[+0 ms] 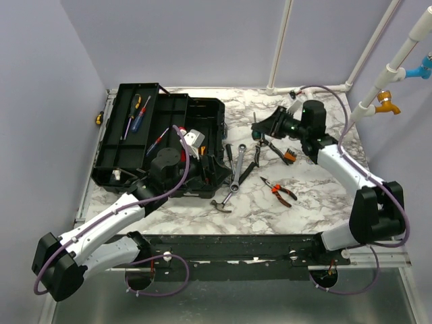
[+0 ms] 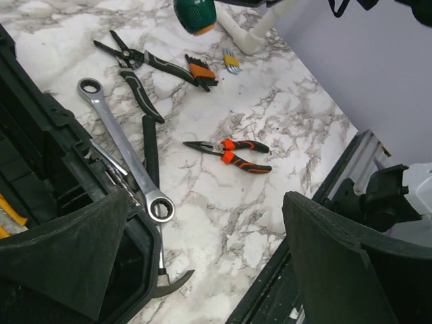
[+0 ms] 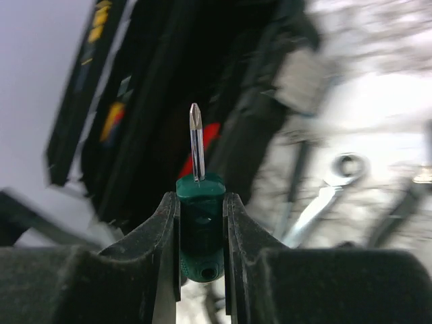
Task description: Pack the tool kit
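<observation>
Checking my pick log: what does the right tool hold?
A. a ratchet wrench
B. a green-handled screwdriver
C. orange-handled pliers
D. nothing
B: the right wrist view shows the right tool closed on the green-handled screwdriver, while the orange-handled pliers and the wrench lie on the table.
</observation>
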Motion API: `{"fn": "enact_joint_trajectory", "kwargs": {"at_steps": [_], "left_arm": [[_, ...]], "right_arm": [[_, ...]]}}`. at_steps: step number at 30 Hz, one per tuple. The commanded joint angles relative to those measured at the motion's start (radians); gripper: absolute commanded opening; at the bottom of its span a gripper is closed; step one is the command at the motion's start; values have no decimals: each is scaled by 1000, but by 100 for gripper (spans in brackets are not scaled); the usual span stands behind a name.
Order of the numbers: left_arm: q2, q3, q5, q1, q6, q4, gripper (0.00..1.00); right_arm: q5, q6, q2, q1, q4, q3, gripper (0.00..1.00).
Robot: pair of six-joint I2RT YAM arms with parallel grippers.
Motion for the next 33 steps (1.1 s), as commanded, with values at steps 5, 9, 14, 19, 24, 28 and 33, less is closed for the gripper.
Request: {"fn": "enact_joint_trajectory", "kwargs": {"at_steps": [5, 9, 14, 19, 24, 28, 33], "left_arm": [[88, 79, 116, -3, -106, 93, 94], [127, 108, 124, -4, -135, 121, 93], [148, 161, 92, -3, -139, 76, 91], [-21, 114, -131, -3, -90, -64, 95], [-239, 79, -356, -3, -35, -252, 98], [-410, 1, -403, -3, -33, -236, 98], [-501, -59, -403, -3, -34, -223, 99]], "right_arm": [[-127, 369, -166, 176, 525, -212, 1], [-125, 372, -177, 224, 511, -198, 1], [-57, 352, -162, 277, 483, -182, 1], [154, 283, -72, 329, 340, -104, 1], [257, 240, 107, 428, 288, 24, 1], [278, 231, 232, 483, 270, 138, 39], [358, 187, 233, 496, 175, 185, 73]]}}
